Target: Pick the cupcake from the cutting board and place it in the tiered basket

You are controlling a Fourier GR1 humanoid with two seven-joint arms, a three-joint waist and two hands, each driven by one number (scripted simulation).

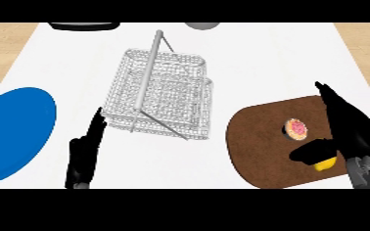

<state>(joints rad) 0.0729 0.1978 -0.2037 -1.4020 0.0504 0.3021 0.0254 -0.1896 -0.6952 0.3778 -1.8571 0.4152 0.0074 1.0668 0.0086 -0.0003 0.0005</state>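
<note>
Blue plate (22, 129) at far left edge of the white desk (289, 54), partly cut off. Left hand (85, 149) just right of it, low in view, fingers straight and pointing up, holding nothing, resting. Tiered basket (162, 93) in the middle, wire mesh with a long handle bar across it, nothing visible inside. A dark object (83, 26) and a grey one (202, 25) sit at the top edge, cut off, can't identify.

Brown cutting board (264, 142) on the right. Cupcake (295, 129) lies on it, pink top showing, tilted or on its side, not yet picked. Right hand (339, 127) beside it, fingers straight, thumb out toward the lower left, not closed on anything. Something yellow (325, 164) peeks out under the thumb, can't tell what.

Risks, judged from here:
- Cupcake is small and may be lying over, so closing fingers could nudge it away and roll it across the board.
- Thumb sits near the yellow thing and could catch that instead.
- Basket is well apart to the left; the handle bar crosses the opening, so the carried cupcake or the forearm could hit the bar or the mesh rim and shift the basket.
</note>
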